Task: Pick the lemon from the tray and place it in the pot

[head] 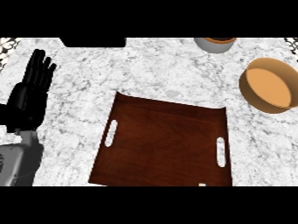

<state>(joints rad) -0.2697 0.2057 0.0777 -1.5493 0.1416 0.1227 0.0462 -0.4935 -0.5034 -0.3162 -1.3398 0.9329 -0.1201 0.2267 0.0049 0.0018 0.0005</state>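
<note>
Left hand [32, 89] open, fingers straight, holding nothing (bench's left), dark wooden slotted tray [167, 144] centre, round orange pot [273, 85] right.

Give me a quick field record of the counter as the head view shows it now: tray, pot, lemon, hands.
tray: dark wooden tray with two handle slots, centre, nothing on it
pot: orange round pot, right of tray, inside looks empty
lemon: not visible
left hand: black left hand, open, fingers up, resting at left edge
right hand: black, partly visible at right edge
other: grey cup at top edge
</note>
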